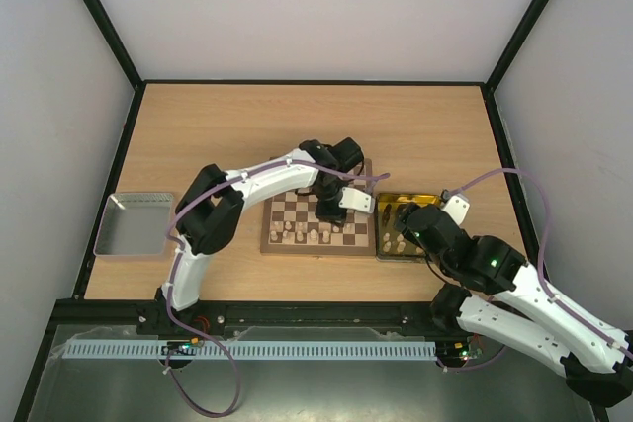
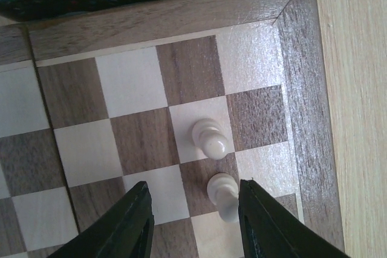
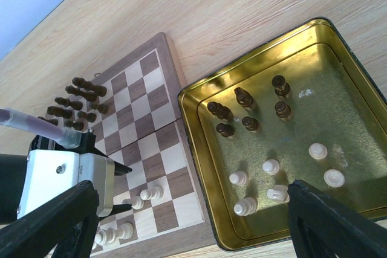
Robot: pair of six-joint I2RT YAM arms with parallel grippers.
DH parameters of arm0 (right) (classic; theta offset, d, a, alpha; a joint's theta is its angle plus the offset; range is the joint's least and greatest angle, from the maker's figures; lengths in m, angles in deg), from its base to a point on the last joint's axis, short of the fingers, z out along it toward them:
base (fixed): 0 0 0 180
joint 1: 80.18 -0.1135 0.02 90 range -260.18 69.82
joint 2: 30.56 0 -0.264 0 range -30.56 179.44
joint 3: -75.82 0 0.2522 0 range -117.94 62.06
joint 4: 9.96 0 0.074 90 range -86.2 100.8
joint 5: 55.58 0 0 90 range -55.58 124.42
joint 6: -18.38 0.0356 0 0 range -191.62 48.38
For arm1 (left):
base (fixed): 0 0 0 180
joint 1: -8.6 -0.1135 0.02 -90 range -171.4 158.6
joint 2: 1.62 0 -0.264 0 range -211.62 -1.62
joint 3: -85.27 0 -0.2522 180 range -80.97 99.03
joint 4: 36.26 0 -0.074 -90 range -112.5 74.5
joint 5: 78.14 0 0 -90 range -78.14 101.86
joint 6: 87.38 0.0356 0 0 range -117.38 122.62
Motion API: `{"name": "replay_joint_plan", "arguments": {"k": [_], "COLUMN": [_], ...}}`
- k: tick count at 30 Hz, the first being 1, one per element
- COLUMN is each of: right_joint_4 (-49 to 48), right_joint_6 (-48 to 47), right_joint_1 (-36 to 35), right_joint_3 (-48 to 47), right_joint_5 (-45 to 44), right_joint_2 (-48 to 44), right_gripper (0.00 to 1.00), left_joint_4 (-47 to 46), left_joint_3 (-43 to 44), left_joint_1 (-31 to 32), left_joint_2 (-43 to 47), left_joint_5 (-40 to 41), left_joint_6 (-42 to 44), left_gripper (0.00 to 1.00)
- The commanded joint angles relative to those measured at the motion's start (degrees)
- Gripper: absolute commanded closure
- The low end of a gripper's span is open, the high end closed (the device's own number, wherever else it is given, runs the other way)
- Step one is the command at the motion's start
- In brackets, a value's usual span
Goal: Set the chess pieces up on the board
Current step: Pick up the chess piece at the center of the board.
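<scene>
The board [image 1: 287,211] lies mid-table. Cream chess pieces [image 1: 315,235] stand along its near rows; dark pieces [image 3: 81,104] stand at its far side. My left gripper [image 2: 193,219] is open, low over the board's right edge. A cream pawn [image 2: 222,194] stands between the jaws, close to the right finger [image 2: 266,225] and not gripped. Another cream pawn [image 2: 210,139] stands just beyond. My right gripper [image 3: 193,228] is open and empty above the gold tray [image 3: 187,126], which holds several dark pieces [image 3: 242,98] and cream pieces [image 3: 270,166].
The gold tray [image 1: 388,244] touches the board's right side. A grey metal tray [image 1: 134,225] sits at the table's left edge. The left arm [image 1: 257,180] reaches across the board from the left. Black frame posts stand at the table corners.
</scene>
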Motion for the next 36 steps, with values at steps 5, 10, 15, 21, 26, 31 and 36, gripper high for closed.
{"name": "replay_joint_plan", "arguments": {"k": [5, 10, 15, 21, 26, 31, 36], "right_joint_4": [1.49, 0.98, 0.82, 0.71, 0.59, 0.46, 0.59], "right_joint_6": [1.5, 1.37, 1.51, 1.79, 1.94, 1.94, 1.84], "right_joint_1": [0.24, 0.22, 0.16, 0.18, 0.24, 0.22, 0.22], "right_joint_3": [1.8, 2.35, 2.74, 3.16, 3.71, 3.72, 3.72], "right_joint_5": [-1.7, -1.41, -1.3, -1.43, -1.29, -1.29, -1.3], "right_joint_2": [-1.14, -1.19, -1.36, -1.53, -1.8, -1.73, -1.67], "right_gripper": [0.17, 0.17, 0.17, 0.17, 0.17, 0.17, 0.17], "left_joint_4": [0.78, 1.39, 1.33, 1.68, 1.54, 1.16, 2.34], "left_joint_3": [-1.78, -1.95, -1.91, -2.05, -1.74, -1.25, -0.5], "left_joint_1": [0.61, 0.71, 0.85, 0.88, 0.87, 0.68, -0.67], "left_joint_2": [-0.32, -0.3, -0.69, -0.98, -0.91, -0.44, 0.49], "left_joint_5": [0.81, 1.62, 2.84, 3.46, 3.69, 4.88, 4.46], "left_joint_6": [-0.79, -0.39, -0.02, 0.13, 0.23, 0.31, 0.65], "left_gripper": [0.59, 0.6, 0.64, 0.69, 0.76, 0.8, 0.84]}}
